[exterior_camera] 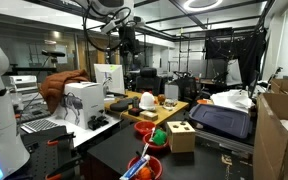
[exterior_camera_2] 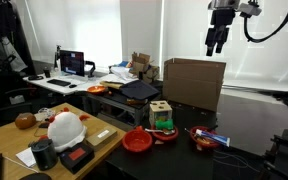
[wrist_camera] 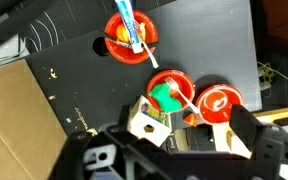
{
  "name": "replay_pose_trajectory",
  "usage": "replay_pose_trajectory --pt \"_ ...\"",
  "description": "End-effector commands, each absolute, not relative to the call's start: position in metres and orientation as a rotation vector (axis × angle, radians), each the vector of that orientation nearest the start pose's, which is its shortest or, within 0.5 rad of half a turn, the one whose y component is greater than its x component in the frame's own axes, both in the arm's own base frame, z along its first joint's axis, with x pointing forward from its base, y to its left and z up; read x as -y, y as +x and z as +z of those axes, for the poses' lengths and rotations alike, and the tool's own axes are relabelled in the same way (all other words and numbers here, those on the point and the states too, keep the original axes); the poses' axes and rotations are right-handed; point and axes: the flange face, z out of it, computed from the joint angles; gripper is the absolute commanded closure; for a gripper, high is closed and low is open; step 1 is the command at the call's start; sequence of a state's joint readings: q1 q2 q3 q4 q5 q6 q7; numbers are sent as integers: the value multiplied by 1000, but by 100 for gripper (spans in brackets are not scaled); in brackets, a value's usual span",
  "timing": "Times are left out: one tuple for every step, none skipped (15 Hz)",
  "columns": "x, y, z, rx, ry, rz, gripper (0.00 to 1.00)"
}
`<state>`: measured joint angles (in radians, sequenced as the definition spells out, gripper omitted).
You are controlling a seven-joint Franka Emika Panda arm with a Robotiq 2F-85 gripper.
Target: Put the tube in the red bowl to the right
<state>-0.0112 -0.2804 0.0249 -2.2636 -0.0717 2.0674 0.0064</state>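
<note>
The black tabletop (wrist_camera: 64,95) was cluttered. High above it hung the gripper (exterior_camera_2: 216,46), fingers spread and empty. The tube (wrist_camera: 130,25) lay across a red bowl (wrist_camera: 150,32) (orange bits inside), well ahead of the fingers, its long axis running nearly straight away from them.

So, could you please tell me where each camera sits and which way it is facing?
Exterior view: low beside the black table, looking along it into the lab; the gripper shows high at top.
Exterior view: facing across the table towards a cardboard box; the gripper hangs at top right.
Wrist view: straight down at the table; the gripper fills the bottom.
All three share the red bowls and wooden box.
</note>
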Motion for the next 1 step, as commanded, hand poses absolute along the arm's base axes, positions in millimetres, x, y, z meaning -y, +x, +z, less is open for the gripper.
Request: replay_pose_trajectory --pt "-3 474 483 61 -3209 -134 0"
